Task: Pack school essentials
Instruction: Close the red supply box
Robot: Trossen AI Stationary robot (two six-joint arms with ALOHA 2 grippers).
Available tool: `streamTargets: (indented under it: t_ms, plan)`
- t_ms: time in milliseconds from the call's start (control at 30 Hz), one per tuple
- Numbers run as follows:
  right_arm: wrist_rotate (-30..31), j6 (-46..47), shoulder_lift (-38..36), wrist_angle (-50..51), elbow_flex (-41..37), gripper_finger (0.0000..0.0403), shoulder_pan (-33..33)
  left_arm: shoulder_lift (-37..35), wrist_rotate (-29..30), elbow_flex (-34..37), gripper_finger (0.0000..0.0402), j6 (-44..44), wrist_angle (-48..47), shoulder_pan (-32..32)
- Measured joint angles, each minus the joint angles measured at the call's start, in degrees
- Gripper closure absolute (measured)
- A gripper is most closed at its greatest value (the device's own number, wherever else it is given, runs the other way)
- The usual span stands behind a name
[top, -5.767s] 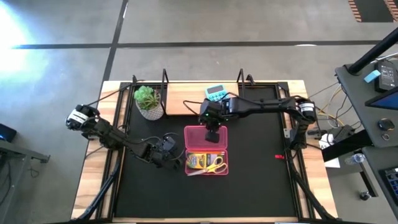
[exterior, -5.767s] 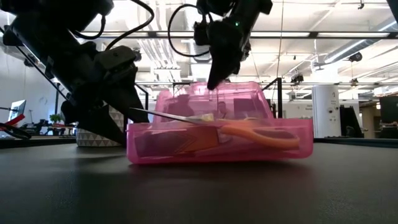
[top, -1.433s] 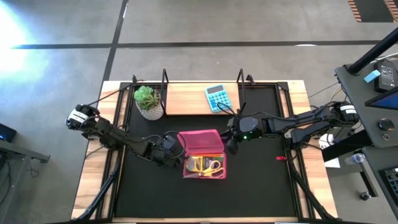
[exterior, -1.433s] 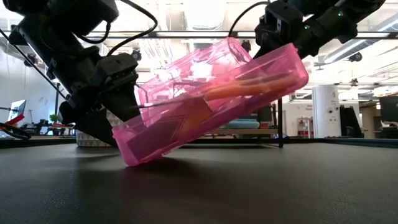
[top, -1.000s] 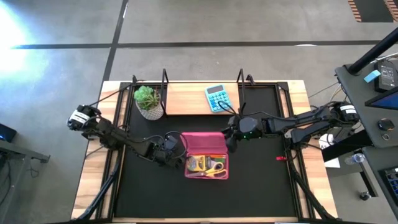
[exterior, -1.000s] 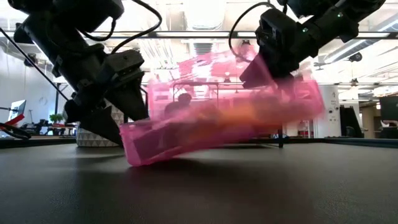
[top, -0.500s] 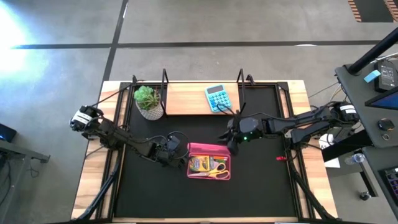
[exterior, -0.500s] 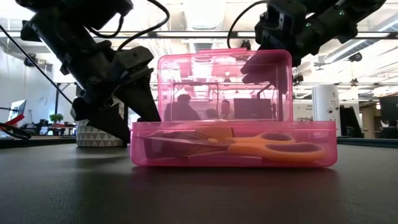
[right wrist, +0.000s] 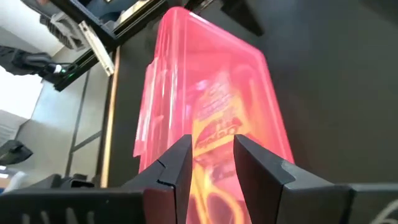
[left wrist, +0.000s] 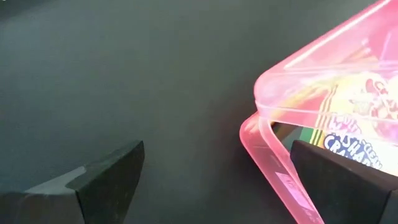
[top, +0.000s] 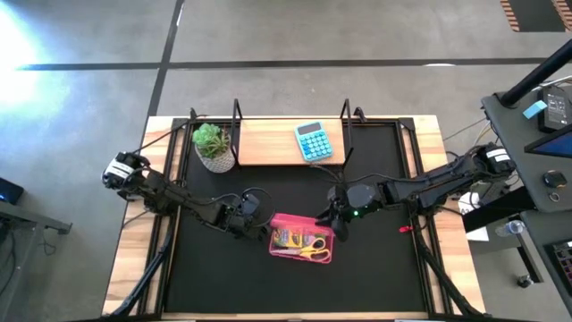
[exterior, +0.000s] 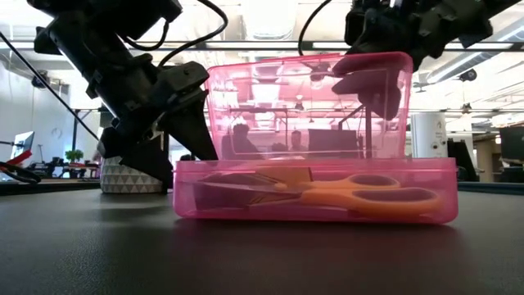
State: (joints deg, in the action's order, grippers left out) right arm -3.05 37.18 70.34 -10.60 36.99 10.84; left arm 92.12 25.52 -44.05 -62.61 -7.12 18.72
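Note:
A see-through pink box (top: 301, 240) lies flat on the black mat, its base (exterior: 315, 201) holding yellow-handled scissors (exterior: 360, 197) and a crayon box (left wrist: 348, 118). Its hinged lid (exterior: 307, 90) stands tipped over the base. My right gripper (top: 335, 219) is at the box's right side, its fingers parted behind the lid. My left gripper (top: 256, 224) stands open at the box's left end, with the box's corner (left wrist: 261, 124) between its spread fingers. Pencils, pen and green block do not show. My right gripper pushes against the lid's back with its fingers, near the lid's right end (exterior: 385, 70). It comes slanting down from the table's right. The lid stands half raised on its hinge while the base rests on the mat. My left gripper: I cannot tell whether its finger (left wrist: 342, 180) touches the box's wall.
A potted plant (top: 212, 143) and a light-blue calculator (top: 313, 140) stand at the far edge, the calculator on the wooden board (top: 268, 148). A small red thing (top: 402, 226) lies on the mat to the right. Bare mat lies in front of the box.
The box, which was tilted with its right end raised, has come down flat on the mat. My right gripper has gone toward the table's near edge with the lid, which passed upright and now tips over the base.

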Motion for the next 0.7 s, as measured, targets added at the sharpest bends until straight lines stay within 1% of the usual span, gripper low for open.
streamTargets:
  t_ms: [67,167,233,433,533,600,700]
  plan:
    - [0.23,0.42,0.05,-0.29,0.0,0.0294,1.33,0.0,0.0,-0.44,0.0013,0.04,-0.37,0.0]
    - [2.97,0.4,0.05,-0.18,0.0,0.0294,3.01,-0.35,-0.88,-1.03,0.0013,0.41,-0.48,-0.02]
    - [4.37,0.39,0.05,0.22,-0.01,0.0294,3.44,-0.98,-2.65,-1.14,0.0013,0.55,-0.44,0.1]
    - [4.57,1.31,3.78,-0.53,-0.02,0.0294,3.59,-3.47,-8.38,-1.21,0.0013,0.11,-3.21,0.7]
    - [4.51,1.63,6.95,-1.96,-0.02,0.0294,4.22,-6.14,-12.06,-1.25,0.0013,0.04,-6.42,1.43]
    - [4.11,1.97,9.02,-3.84,-0.02,0.0294,4.93,-8.42,-13.74,-1.25,0.0013,0.0,-10.47,2.12]
    - [4.09,1.87,11.72,-6.73,0.17,0.0294,6.25,-13.35,-14.26,-1.25,0.0013,-1.13,-17.28,2.81]
